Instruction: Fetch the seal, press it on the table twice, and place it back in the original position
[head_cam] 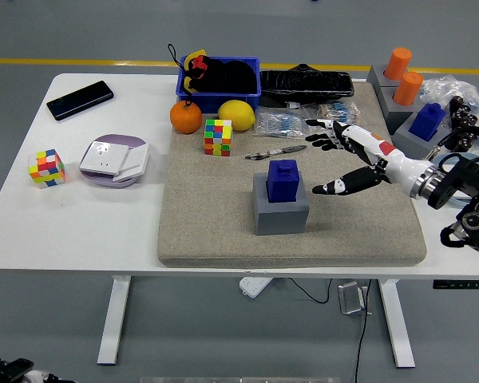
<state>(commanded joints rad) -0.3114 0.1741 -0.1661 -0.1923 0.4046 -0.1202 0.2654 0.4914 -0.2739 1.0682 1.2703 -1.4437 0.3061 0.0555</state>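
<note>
Blue seal [284, 179] sits upright in grey block holder [280, 211], centre of beige mat [223, 223] on white worktop [72, 223]. Right hand [347, 159] reaches in from right, fingers spread, holding nothing, thumb tip just beside seal, not touching. Behind holder: small cube puzzle [218, 136], orange [186, 117], lemon [235, 115], blue bin [219, 81].

- The right arm [451, 182] reaches in from the right edge.
- Its right hand [358, 159] hovers with fingers [323, 142] spread, thumb low, holding nothing.
</note>
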